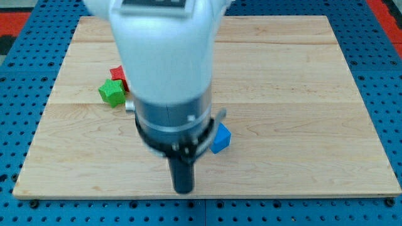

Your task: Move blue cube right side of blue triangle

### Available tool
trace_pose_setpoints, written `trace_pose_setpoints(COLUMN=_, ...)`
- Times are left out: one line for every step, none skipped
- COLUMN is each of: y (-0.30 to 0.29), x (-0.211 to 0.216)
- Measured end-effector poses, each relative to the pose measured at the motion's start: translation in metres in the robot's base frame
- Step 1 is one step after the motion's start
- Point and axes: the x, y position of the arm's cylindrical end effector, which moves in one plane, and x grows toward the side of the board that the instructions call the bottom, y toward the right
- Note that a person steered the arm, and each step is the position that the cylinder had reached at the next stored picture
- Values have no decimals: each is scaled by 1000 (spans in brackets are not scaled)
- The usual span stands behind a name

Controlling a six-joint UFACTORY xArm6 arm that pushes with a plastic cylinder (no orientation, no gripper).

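A blue block [220,138] lies on the wooden board [295,94] a little below the middle; my arm hides its left part, so I cannot make out its shape. No other blue block shows; my arm may be hiding one. My tip [183,190] is the lower end of the dark rod, near the board's bottom edge, to the lower left of the blue block and apart from it.
A green star-shaped block and a red block [118,76] sit together at the view's left, the red one partly hidden by my arm. My white and grey arm [166,63] covers the board's middle. A blue pegboard [383,75] surrounds the board.
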Motion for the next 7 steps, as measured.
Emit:
trace_pose_setpoints(y=61, x=-3)
trace_pose_setpoints(y=102, x=-21)
trace_pose_setpoints(y=91, x=-56)
trace_pose_setpoints(y=74, x=-96)
trace_pose_setpoints(y=68, x=-97)
trace_pose_setpoints(y=58, x=-107)
trace_pose_setpoints(y=62, x=-105)
